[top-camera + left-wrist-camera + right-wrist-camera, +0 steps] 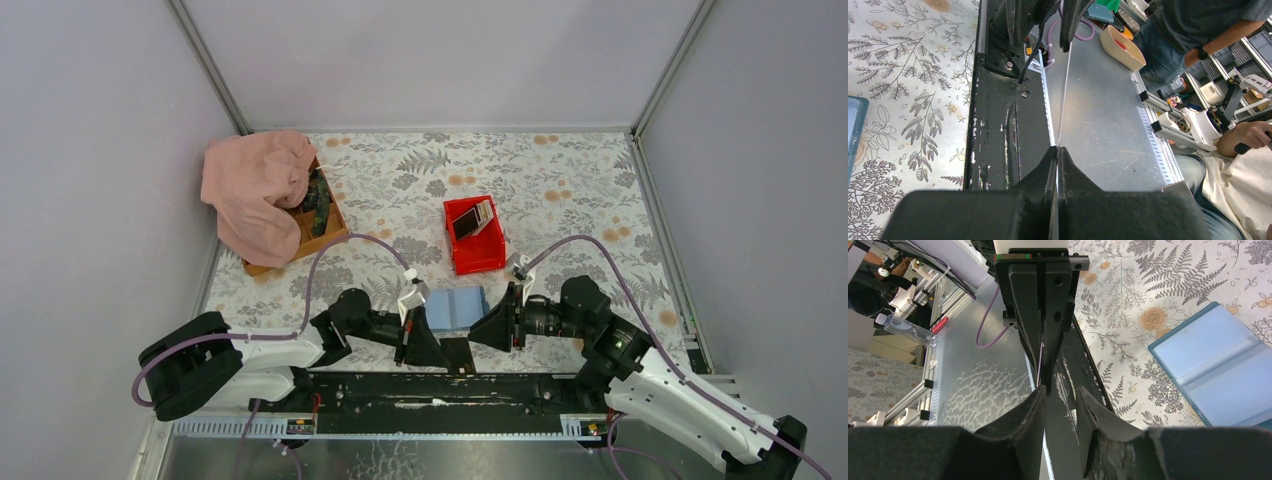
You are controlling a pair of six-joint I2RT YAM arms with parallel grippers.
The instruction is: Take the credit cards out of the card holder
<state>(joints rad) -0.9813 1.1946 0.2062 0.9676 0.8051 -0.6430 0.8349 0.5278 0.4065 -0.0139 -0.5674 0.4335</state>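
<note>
Flat blue folding card holder (458, 305) lying open on the floral-patterned table (560, 170), just beyond the two fingertips and apart from them. Black two-finger left gripper (1057, 148) clenched on one end of a thin dark credit card (458, 352), seen edge-on as a fine line in both wrist views. Black right gripper (1060, 392) released, jaws parted around the card's other end; cannot tell whether either finger touches it. Farther back, a red plastic bin (478, 258) holding more cards (472, 220), dark and pale, leaning together. Far left, a wooden box (330, 232) half under a pink cloth (255, 190)
</note>
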